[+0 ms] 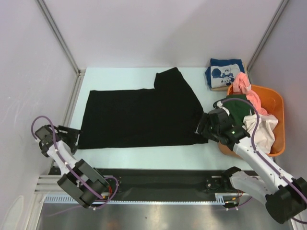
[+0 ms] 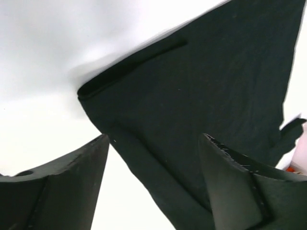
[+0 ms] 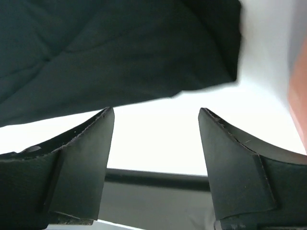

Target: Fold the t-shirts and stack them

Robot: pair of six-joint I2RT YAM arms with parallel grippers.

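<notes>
A large black t-shirt (image 1: 139, 117) lies spread flat on the white table, one sleeve pointing to the back. My left gripper (image 1: 72, 135) is open and empty at the shirt's near left corner; in the left wrist view (image 2: 153, 136) the shirt's corner (image 2: 201, 86) lies between and beyond the fingers. My right gripper (image 1: 204, 127) is open and empty at the shirt's near right corner; in the right wrist view (image 3: 156, 111) the shirt's edge (image 3: 96, 48) lies just beyond the fingertips. A folded navy tee (image 1: 224, 72) with white print lies at the back right.
An orange plastic basket (image 1: 277, 103) stands at the right edge, holding pink (image 1: 244, 88), dark green (image 1: 240, 108) and off-white (image 1: 261, 127) tees. White walls close in the left, back and right sides. A black rail runs along the table's near edge (image 1: 158, 177).
</notes>
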